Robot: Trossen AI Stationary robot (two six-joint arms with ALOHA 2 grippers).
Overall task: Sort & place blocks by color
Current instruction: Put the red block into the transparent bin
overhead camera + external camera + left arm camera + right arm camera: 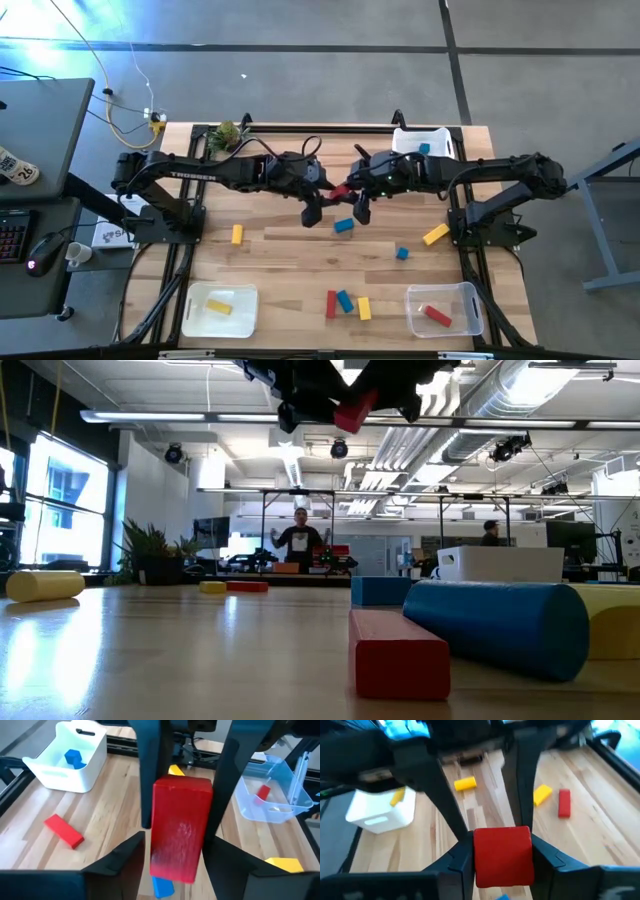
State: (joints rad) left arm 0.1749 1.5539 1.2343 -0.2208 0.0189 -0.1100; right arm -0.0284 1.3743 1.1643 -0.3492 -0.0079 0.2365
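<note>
As hands [334, 212] meet, red block [339, 191] between.

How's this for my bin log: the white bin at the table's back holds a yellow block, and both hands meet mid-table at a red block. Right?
No. The high view shows a blue block in the white bin, not a yellow one. Otherwise right: the left hand and right hand meet mid-table at the red block.
</note>
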